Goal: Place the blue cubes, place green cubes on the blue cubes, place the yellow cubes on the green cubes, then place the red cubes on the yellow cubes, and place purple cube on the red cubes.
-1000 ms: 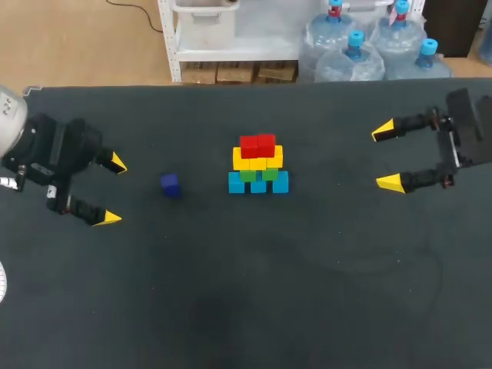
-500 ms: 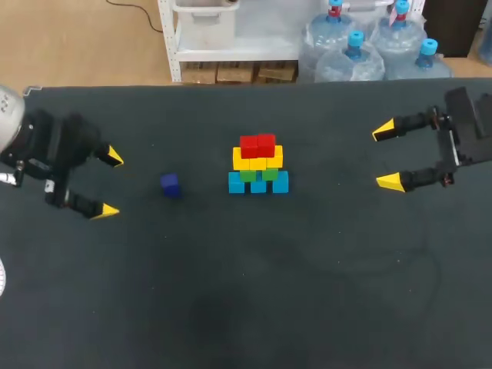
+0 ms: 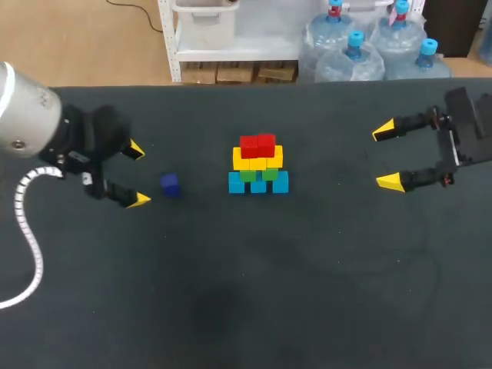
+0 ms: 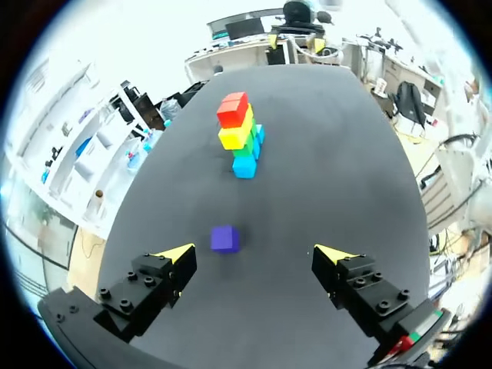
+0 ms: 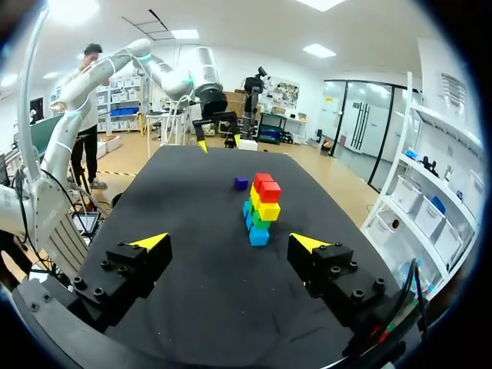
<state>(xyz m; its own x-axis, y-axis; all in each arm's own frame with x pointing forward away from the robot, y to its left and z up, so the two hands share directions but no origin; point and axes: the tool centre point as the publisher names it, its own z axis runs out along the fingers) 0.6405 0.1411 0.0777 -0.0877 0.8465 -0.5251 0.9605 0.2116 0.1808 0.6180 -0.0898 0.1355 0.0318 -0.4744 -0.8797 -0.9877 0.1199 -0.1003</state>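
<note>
1. Desk (image 3: 231,292): a dark surface that carried every item listed below.
2. Stack, near the desk's middle: blue cubes (image 3: 280,183) formed the bottom row. Green cubes (image 3: 247,176) sat on them, yellow cubes (image 3: 257,159) on those, and a pair of red cubes (image 3: 257,144) side by side on top. Nothing lay on the red pair.
3. Purple cube (image 3: 170,184): it sat alone, flat on the desk, to the left of the stack and apart from it.
4. Left hand (image 3: 138,175): fingers spread wide and holding nothing, near the purple cube on the side away from the stack. In its wrist view the cube lay just ahead of the fingertips, nearer one finger than the other and not between them.
5. Right hand (image 3: 387,157): fingers spread and empty, well apart from the stack on the desk's right side.
6. Step in hand, as I judged it: the last one. The four lower tiers looked finished, and only the purple cube remained to go on the red.
7. Next move, as I judged it: bring my left hand forward and down until the cube sits between the fingers, then pinch two opposite faces. Lift it clear of the red tier and set it across the seam of the two red cubes. The stack is narrow, so a sideways nudge could shift it.
</note>
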